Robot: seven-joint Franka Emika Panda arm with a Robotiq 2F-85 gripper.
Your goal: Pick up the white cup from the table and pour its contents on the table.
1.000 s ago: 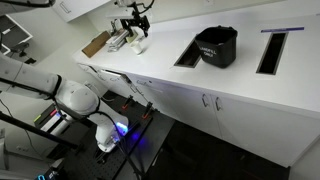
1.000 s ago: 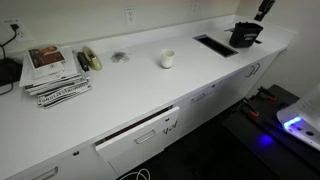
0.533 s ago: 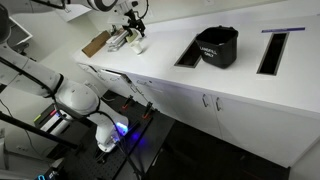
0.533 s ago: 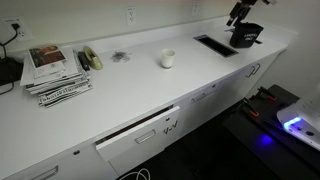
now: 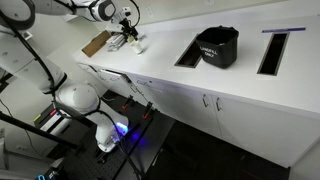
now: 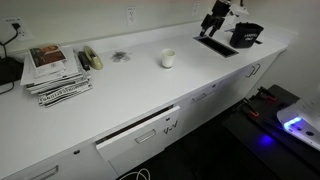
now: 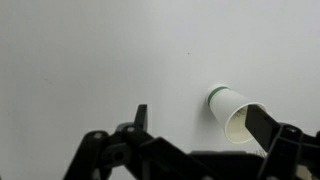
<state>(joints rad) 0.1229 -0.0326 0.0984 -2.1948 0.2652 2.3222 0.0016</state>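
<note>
The white cup (image 6: 167,59) stands upright on the long white table (image 6: 130,90). It shows in both exterior views, small and far off in one (image 5: 136,45). In the wrist view the cup (image 7: 232,108) has a green band near its base, and its pale inside shows no clear contents. My gripper (image 6: 213,22) hangs open and empty above the table, between the black tub and the cup. In the wrist view my gripper (image 7: 200,125) has its jaws spread wide, and the right finger (image 7: 265,125) overlaps the cup's rim in the picture.
A black tub (image 6: 246,36) sits by a dark cut-out (image 6: 214,45) behind the gripper. A stack of magazines (image 6: 55,70) and small items (image 6: 90,58) lie at the far end. A brown cardboard piece (image 5: 97,43) lies beyond the cup.
My gripper has moved along the counter, towards the white cup, and has come lower. The cup has not moved.
</note>
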